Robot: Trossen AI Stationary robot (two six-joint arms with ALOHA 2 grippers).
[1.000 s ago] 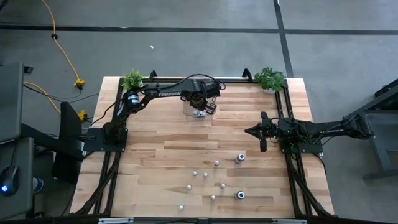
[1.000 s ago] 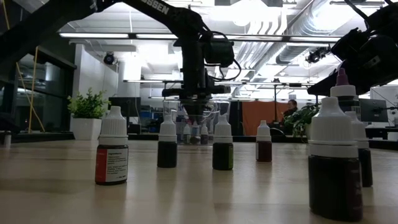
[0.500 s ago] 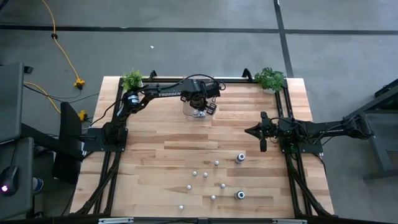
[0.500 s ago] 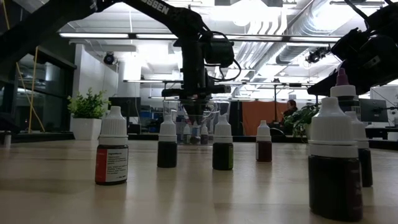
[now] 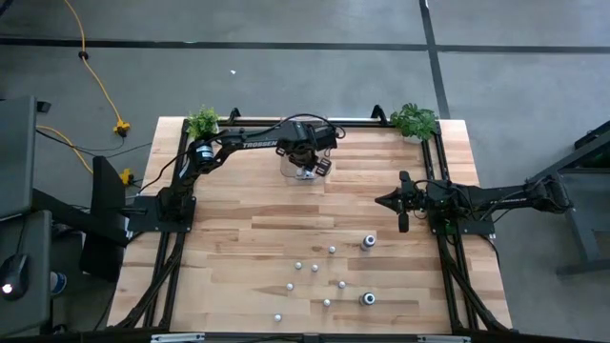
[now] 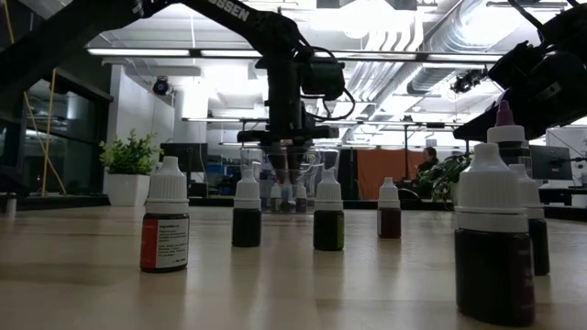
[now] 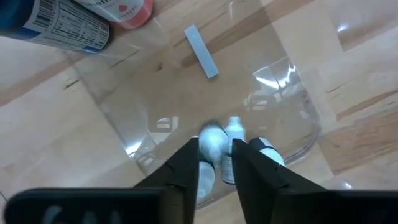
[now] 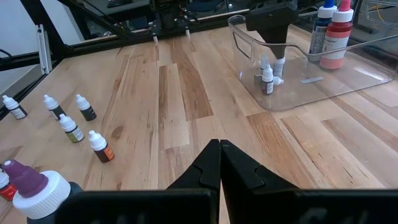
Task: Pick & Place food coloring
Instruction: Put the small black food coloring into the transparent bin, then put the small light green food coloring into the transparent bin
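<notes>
A clear plastic bin (image 5: 289,171) stands at the table's far middle, with a few small white-capped food coloring bottles (image 8: 267,81) upright inside. My left gripper (image 7: 216,163) points down into the bin, open. A blurred white-capped bottle (image 7: 211,138) shows just past its fingertips, in the gap; I cannot tell whether it touches them. Several more tiny bottles (image 5: 315,269) and two larger ones (image 5: 368,242) stand on the near half of the table. My right gripper (image 8: 221,152) waits shut at the table's right side.
A blue and a red larger bottle (image 8: 333,34) stand at the bin's far side. Small potted plants (image 5: 202,122) (image 5: 414,120) sit at the two far corners. A black frame (image 5: 286,121) runs along the table's edges. Bare wood (image 5: 267,214) lies between the bin and the loose bottles.
My left gripper has opened while staying in place above the bin; in the low view its fingertips, first drawn together into a point, now stand apart.
</notes>
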